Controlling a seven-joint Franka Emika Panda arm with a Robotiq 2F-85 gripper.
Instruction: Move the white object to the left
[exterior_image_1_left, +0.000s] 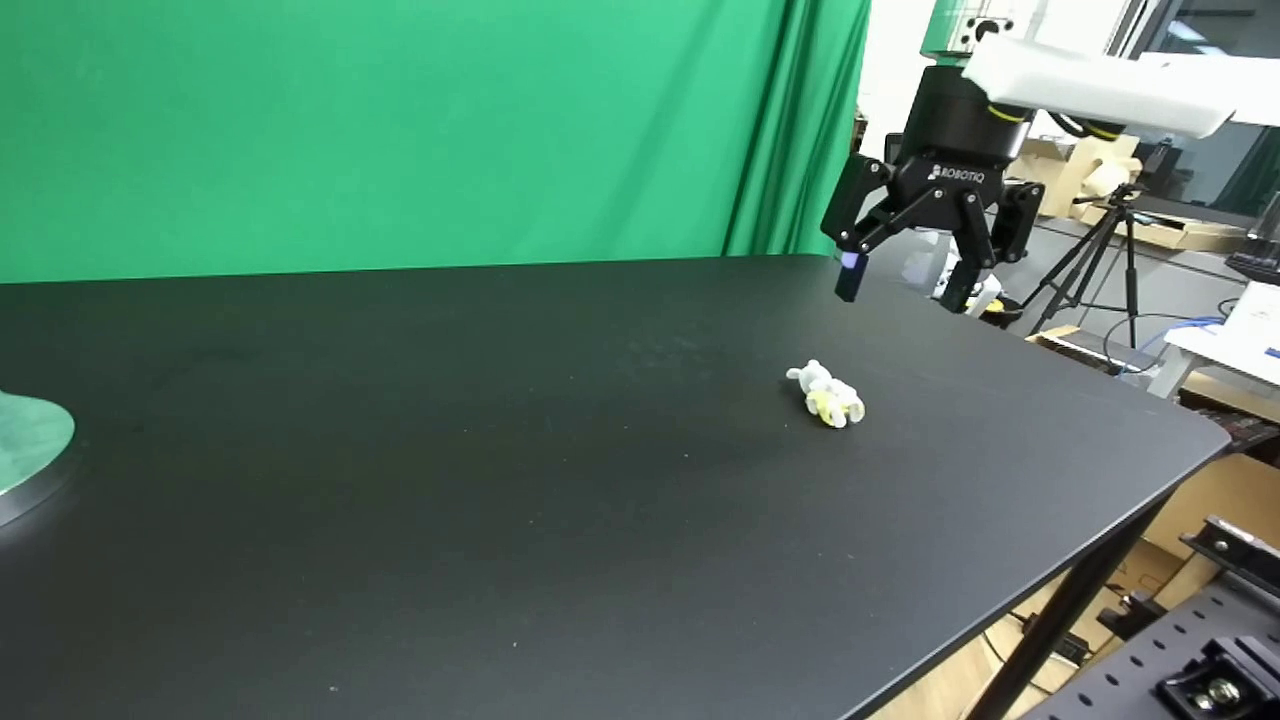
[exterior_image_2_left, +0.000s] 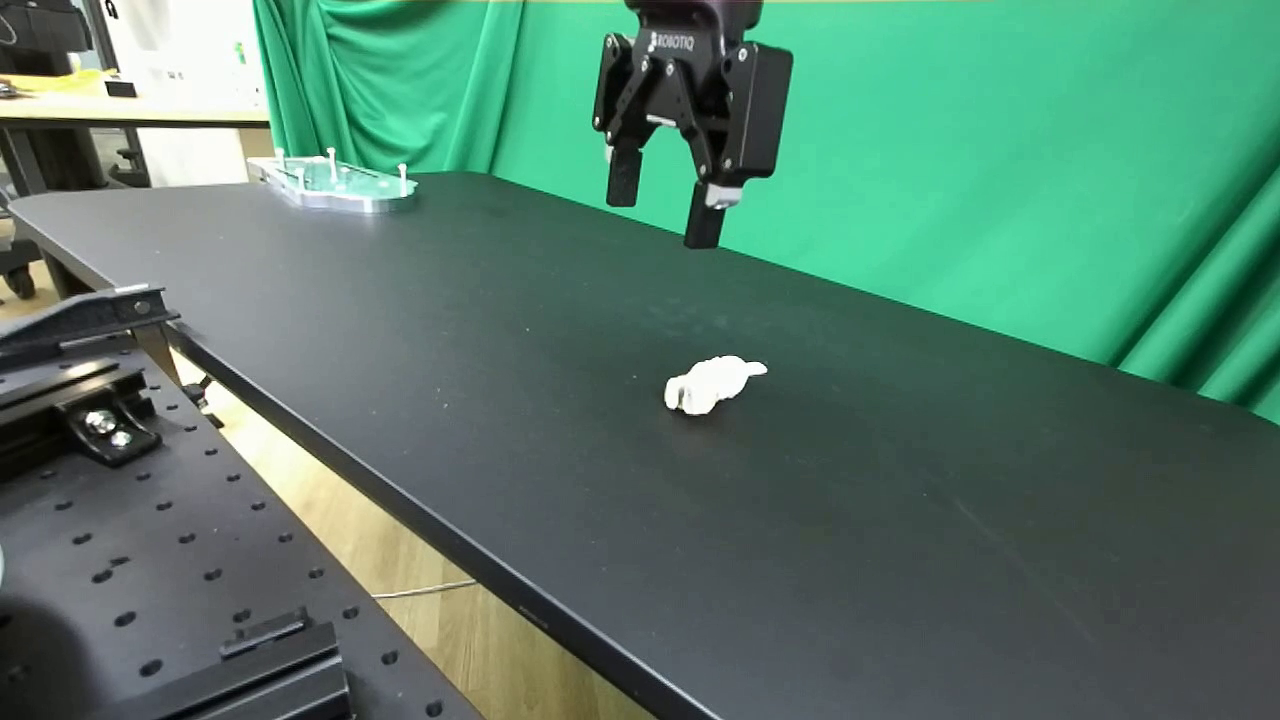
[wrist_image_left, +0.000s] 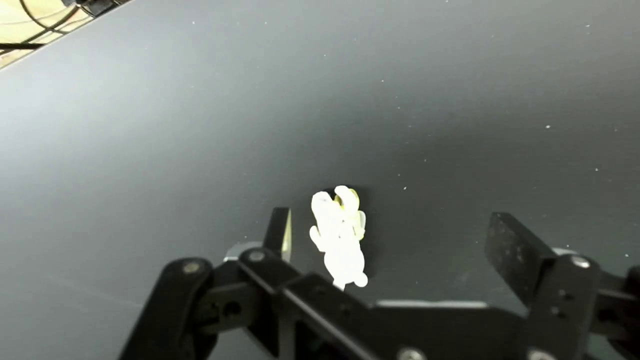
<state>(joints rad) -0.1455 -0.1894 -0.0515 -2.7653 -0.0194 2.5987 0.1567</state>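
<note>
Black gripper (exterior_image_1_left: 903, 292) jaws are parted beneath “ROBOTIQ” lettering (exterior_image_1_left: 957, 174). The white object (exterior_image_1_left: 827, 392) is supported by the table (exterior_image_1_left: 500, 450).

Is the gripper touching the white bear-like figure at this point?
Apart. In both exterior views, the open gripper hangs above the white bear-like figure, with dark tabletop showing between them.

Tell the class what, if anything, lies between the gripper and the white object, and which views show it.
Nothing lies between the gripper and the white object: both exterior views show an open gap above the table.
</note>
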